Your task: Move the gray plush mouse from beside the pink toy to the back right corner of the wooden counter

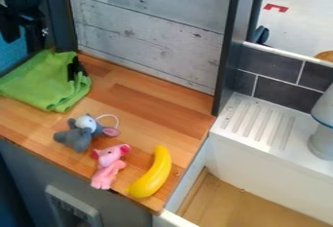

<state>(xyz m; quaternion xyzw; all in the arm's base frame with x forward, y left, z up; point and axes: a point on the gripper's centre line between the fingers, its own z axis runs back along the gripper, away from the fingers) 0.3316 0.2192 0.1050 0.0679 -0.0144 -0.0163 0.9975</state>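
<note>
The black gripper (23, 32) hangs in the upper left corner, behind the wooden counter's far left end. Its two fingers stand apart with nothing visible between them. Nearest to it is a crumpled green cloth (46, 85) on the counter, with a small black item (77, 69) at its right side. Farther forward lies a grey plush mouse (79, 134) with a white face, pink ear and thin white loop. A pink plush elephant (108, 166) lies close in front of it, near the front edge. To the elephant's right is a curved yellow banana (151, 173).
A pale wood-plank panel (149, 31) with dark posts rises behind the counter (153, 97). On the right are a white ribbed ledge (260, 126), a white and grey cylindrical object (322, 138) and dark tiles (276, 92). Below the ledge is a recess with a brown floor (228, 204).
</note>
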